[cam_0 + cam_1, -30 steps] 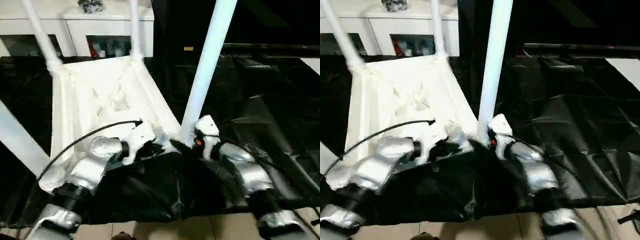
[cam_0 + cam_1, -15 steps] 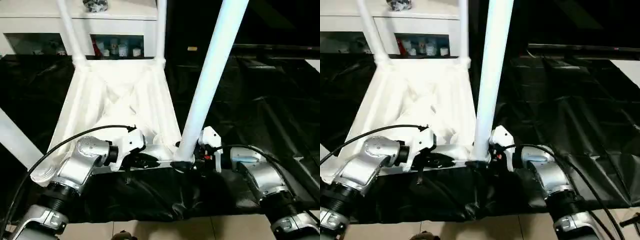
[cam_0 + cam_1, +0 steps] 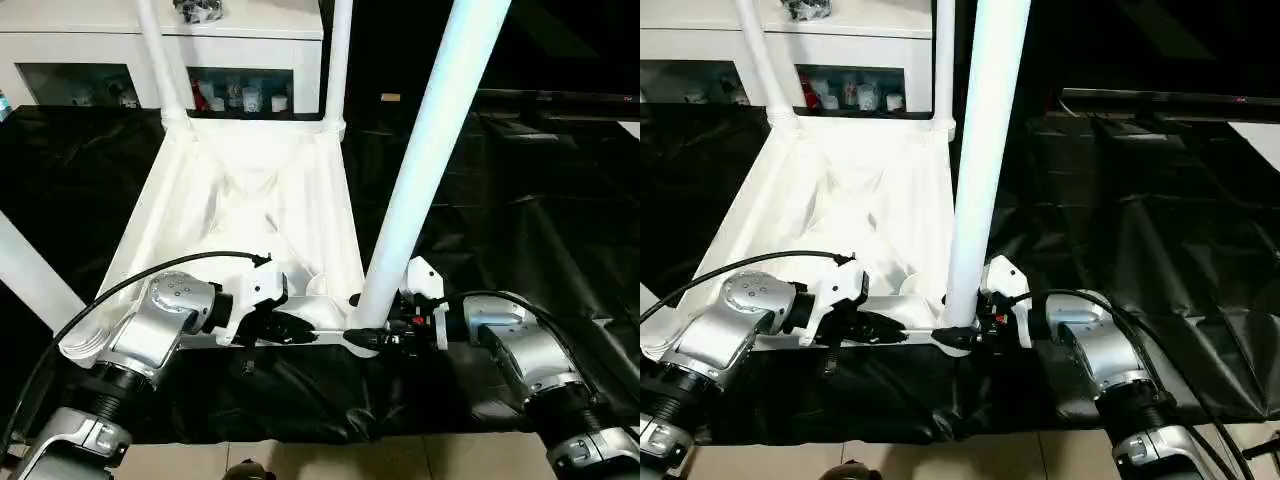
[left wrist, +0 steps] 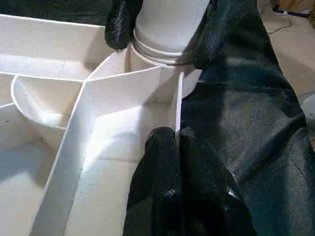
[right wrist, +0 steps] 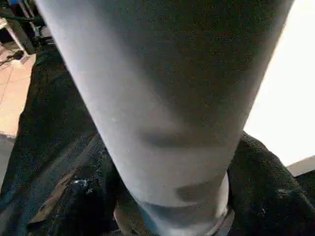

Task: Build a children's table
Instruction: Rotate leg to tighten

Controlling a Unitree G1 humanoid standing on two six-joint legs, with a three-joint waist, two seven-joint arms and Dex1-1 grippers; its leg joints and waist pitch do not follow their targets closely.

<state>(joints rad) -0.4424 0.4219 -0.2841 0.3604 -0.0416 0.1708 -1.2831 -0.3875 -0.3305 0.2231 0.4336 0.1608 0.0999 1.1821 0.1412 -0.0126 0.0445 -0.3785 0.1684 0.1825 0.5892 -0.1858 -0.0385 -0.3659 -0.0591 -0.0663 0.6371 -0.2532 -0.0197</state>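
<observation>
forearms (image 3: 165, 315): silver, rounded | wrists: white housings | cables: black | fingers (image 4: 162, 162): black

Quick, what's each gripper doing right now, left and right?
Left gripper: shut on the table top's rim.
Right gripper: shut on the leg, at its base by the corner socket.

The left gripper (image 4: 175, 140) pinches the table top's rim (image 4: 178, 105); the right gripper (image 4: 162, 29) clasps the leg (image 4: 167, 22) in its corner socket (image 4: 147, 61).
</observation>
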